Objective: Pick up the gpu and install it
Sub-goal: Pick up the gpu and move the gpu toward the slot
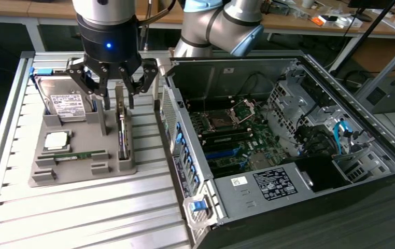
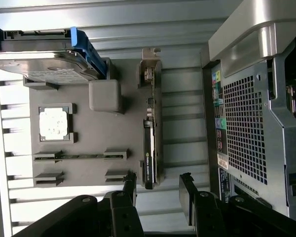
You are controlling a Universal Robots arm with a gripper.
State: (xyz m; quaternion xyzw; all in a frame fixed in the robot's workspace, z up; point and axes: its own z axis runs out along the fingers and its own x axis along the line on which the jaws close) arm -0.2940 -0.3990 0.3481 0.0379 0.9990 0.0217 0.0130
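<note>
Your silver-grey jointed robot arm with pale blue joint caps (image 1: 218,23) comes in from the far side of the exterior view and turns down into an upright black wrist section (image 1: 108,36) lit by a small blue light (image 1: 108,45). Its black two-fingered linkage gripper (image 1: 116,93) points straight down, jaws spread wide. In the wrist view you see the gripper (image 2: 158,181) with its black fingertips (image 2: 130,183) well apart.

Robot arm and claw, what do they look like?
The arm is made of round silver-grey tubes with a light blue cap at a joint. The gripper is black, with a small glowing blue light on its body and two fingers built from jointed black bars. A dark cable runs beside the wrist.
</note>
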